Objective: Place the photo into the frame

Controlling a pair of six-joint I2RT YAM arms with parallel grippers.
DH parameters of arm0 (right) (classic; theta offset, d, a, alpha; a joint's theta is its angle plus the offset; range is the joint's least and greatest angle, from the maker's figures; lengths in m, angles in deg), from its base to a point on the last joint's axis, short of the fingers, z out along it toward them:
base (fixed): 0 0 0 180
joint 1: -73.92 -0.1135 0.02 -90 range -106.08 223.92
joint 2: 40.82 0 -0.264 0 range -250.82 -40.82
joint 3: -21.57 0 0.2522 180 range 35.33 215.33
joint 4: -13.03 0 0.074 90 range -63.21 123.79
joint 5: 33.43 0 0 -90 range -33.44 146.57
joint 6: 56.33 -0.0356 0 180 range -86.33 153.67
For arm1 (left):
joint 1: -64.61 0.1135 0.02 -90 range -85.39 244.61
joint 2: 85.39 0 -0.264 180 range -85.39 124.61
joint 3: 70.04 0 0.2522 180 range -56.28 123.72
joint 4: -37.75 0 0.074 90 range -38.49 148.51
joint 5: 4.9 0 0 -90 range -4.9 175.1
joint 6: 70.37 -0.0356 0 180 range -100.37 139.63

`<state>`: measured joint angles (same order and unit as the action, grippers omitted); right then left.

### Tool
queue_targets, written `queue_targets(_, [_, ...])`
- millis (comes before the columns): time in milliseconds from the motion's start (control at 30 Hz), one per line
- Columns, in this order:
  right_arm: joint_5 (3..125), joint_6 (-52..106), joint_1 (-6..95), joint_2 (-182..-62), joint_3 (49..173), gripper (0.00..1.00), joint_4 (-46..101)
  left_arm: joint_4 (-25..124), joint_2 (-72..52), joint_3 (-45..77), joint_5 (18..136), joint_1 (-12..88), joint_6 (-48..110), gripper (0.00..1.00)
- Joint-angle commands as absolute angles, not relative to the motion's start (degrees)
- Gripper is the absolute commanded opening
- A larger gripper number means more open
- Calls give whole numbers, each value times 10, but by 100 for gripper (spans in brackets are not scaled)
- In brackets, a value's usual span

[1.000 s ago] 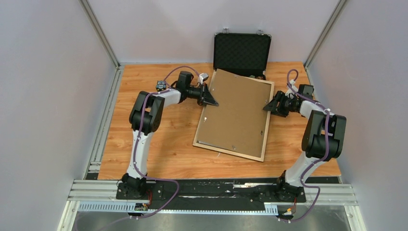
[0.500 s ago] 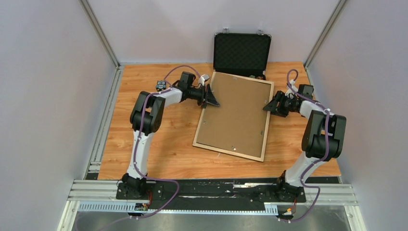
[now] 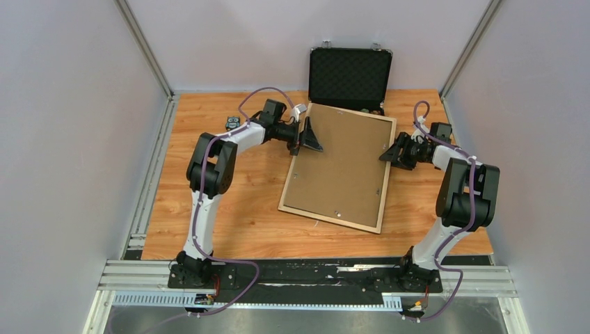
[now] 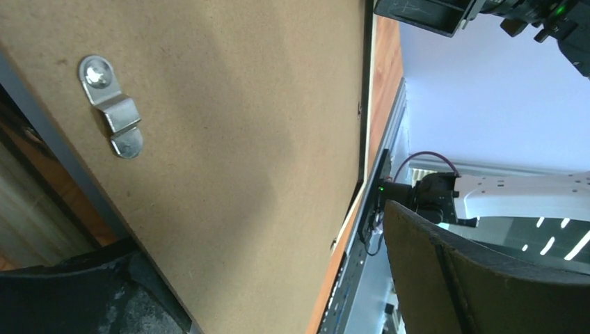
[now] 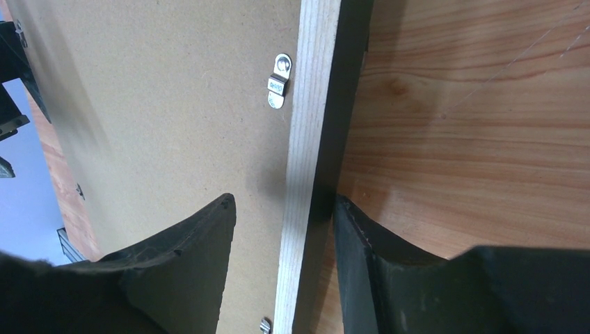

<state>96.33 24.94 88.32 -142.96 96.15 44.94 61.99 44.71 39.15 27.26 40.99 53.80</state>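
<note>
The frame lies back side up in the middle of the table, its light wood rails around a brown backing panel. The photo is hidden. My left gripper hovers open over the frame's left side, and its wrist view shows the panel and a metal clip between widely spread fingers. My right gripper stands open astride the right rail. Its outer finger lies against the rail's dark side, while the inner finger sits apart from the rail over the panel.
An open black case with a foam lining stands at the back edge, just behind the frame's far end. Pale grey walls close in both sides of the wooden table. Another metal clip sits beside the right rail.
My left gripper has gone from shut to wide open and turned slightly at the frame's left edge. The right arm and the frame have not moved.
</note>
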Motion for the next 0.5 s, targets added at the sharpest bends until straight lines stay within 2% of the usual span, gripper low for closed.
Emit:
queue_targets(0, [980,247,879,-1430,971,52,438,684,432,400,359,411,463,98])
queue_targets(467, [976,248,881,-1427,971,52,439,748,403,402,428,411,431,100])
